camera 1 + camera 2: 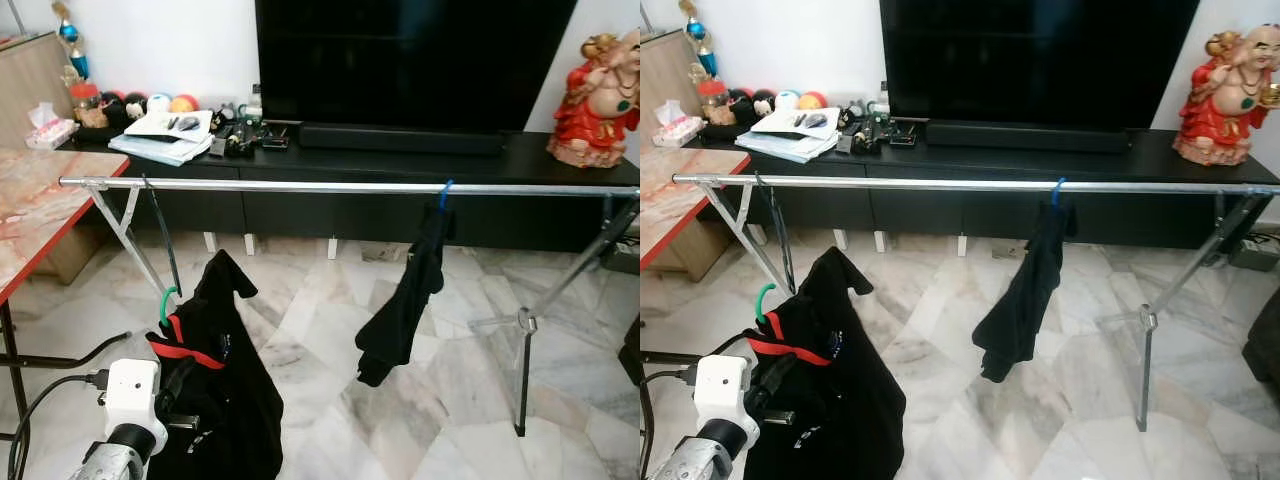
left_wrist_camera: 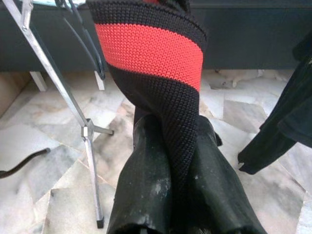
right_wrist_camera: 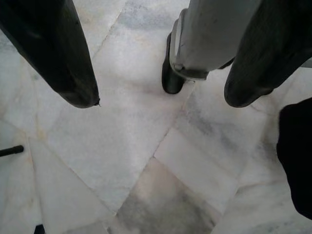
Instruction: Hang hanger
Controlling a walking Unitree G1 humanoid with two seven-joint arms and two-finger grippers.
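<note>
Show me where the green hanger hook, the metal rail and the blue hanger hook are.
green hanger hook (image 1: 166, 303), left eye view, on its curved top.
metal rail (image 1: 300, 186), left eye view, on a bare middle stretch.
blue hanger hook (image 1: 445, 193), left eye view, where it loops over the rail.

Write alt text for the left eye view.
The left gripper holds up a black garment with a red stripe on a green hanger, below a long silver clothes rail. Another black garment hangs from the rail on a blue hook.
</note>
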